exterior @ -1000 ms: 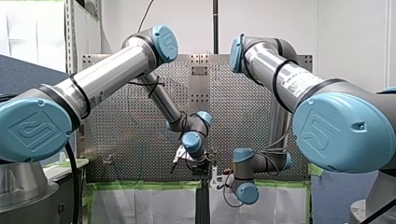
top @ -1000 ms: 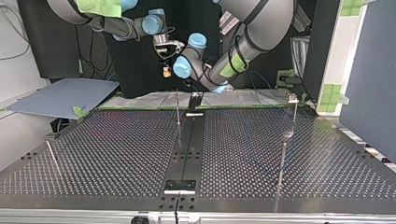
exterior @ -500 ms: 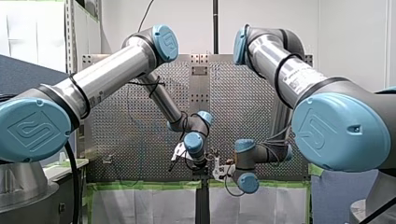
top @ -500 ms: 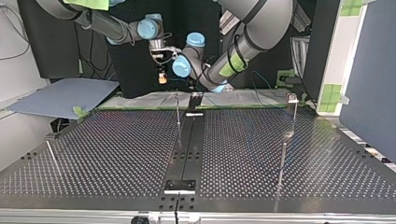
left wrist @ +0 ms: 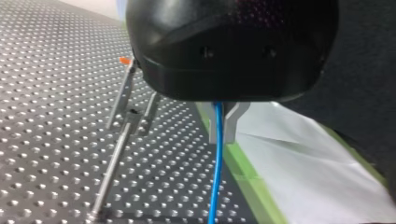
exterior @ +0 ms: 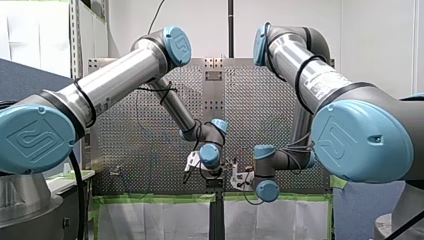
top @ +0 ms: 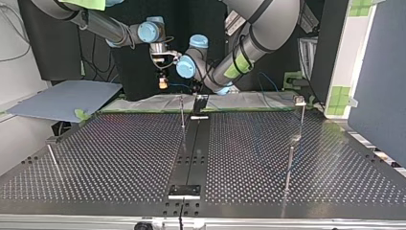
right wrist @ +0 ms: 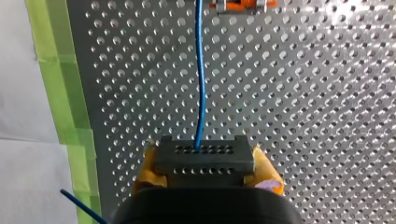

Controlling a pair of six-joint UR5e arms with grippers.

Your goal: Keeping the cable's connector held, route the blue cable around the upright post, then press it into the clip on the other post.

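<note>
the dark connector (right wrist: 204, 156) is clamped between the yellow pads (right wrist: 267, 173) of the right gripper (right wrist: 205, 164), with its rows of small holes facing the wrist camera. the blue cable (right wrist: 200, 84) is seen leaving the connector's middle and running almost straight ahead of the gripper over the perforated table (right wrist: 303, 116), up to a spot just beside an orange clip (right wrist: 238, 4). whether the cable touches the clip cannot be told. a strip of green tape (right wrist: 70, 93) is laid along the table's edge beside the gripper.

in the left wrist view the cable (left wrist: 215, 177) is seen hanging down between the metal fingers (left wrist: 238, 121) of the black left gripper (left wrist: 226, 126). the fingers are drawn close together about the cable. a slim upright post (left wrist: 112, 168) is planted in the table beside the gripper, and the forked metal clip on its top has something orange at the tip.

in the top view the right gripper (top: 163, 84) is held above the far edge of the table (top: 119, 153), just beside the left arm's wrist (top: 189, 64), and thin posts are spread over the board, one (top: 182, 112) close under the two grippers.
</note>
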